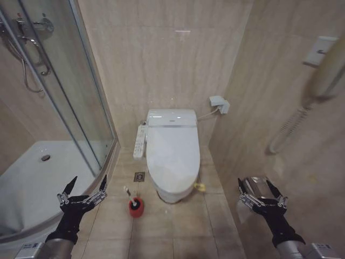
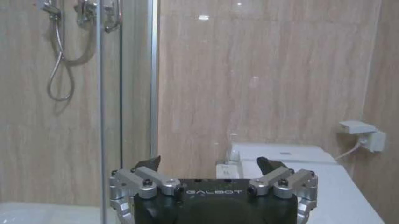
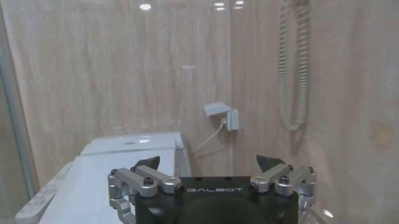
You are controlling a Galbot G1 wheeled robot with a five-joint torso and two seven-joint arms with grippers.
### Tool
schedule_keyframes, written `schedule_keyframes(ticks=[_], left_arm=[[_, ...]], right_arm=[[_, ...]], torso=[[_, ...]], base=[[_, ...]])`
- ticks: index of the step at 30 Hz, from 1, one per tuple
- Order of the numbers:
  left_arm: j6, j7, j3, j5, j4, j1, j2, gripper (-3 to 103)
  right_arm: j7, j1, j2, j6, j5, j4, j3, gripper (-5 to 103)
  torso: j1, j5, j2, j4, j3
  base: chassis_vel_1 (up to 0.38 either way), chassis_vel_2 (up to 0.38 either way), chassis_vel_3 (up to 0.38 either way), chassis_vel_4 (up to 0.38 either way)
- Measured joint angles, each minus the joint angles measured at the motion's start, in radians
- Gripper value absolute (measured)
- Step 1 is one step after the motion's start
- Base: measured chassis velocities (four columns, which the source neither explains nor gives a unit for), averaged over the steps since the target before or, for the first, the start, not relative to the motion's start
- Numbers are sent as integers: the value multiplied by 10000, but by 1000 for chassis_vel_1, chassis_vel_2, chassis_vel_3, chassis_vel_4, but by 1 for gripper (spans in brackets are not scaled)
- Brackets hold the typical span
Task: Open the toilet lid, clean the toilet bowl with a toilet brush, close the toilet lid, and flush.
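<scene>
In a beige-tiled bathroom, the robot is holding both arms low and forward, one on each side of the toilet. The left hand [image 1: 86, 185] is hovering at the near left, above the curved edge of the shower tray [image 1: 32, 178], its two dark pointed fingers spread wide. The right hand [image 1: 257, 187] is hovering at the near right, close to the side wall, its fingers likewise spread and gripping nothing. Both hands are well apart from the toilet.

The toilet lid [image 1: 172, 156] is lying flat and closed, a smooth white plastic oval covering the toilet bowl [image 1: 171, 195], whose white ceramic front is showing just under the lid's near end. A small yellow-green band [image 1: 199, 186] is sitting on the floor beside the toilet's right side. A white bidet unit [image 1: 171, 117] is spanning the far end of the toilet, and a long white remote panel [image 1: 140, 141] is running along its left side.

The toilet brush [image 1: 133, 200] is standing on the floor just left of the bowl's near end, its thin white handle tilting up out of a small round red holder.

A glass shower door [image 1: 81, 97] with metal framing is closing off the left. On the right wall, by the far corner, a white socket box [image 1: 219, 103] with a cord is sitting right of the toilet. A coiled cord [image 1: 288, 128] is hanging on the right wall.
</scene>
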Motion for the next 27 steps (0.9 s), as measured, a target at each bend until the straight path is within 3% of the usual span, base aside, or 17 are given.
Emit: schedule_keyframes(ticks=[7, 27], left_arm=[[0, -1, 0, 0, 0, 0, 0, 100], [0, 0, 0, 0, 0, 0, 0, 100]], right_arm=[[0, 0, 0, 0, 0, 0, 0, 100], [0, 2, 0, 0, 0, 0, 0, 100]], torso=[[-3, 0, 1, 1, -2], [4, 0, -4, 3, 1]], base=[[137, -138, -143, 130], [-19, 13, 17, -21]])
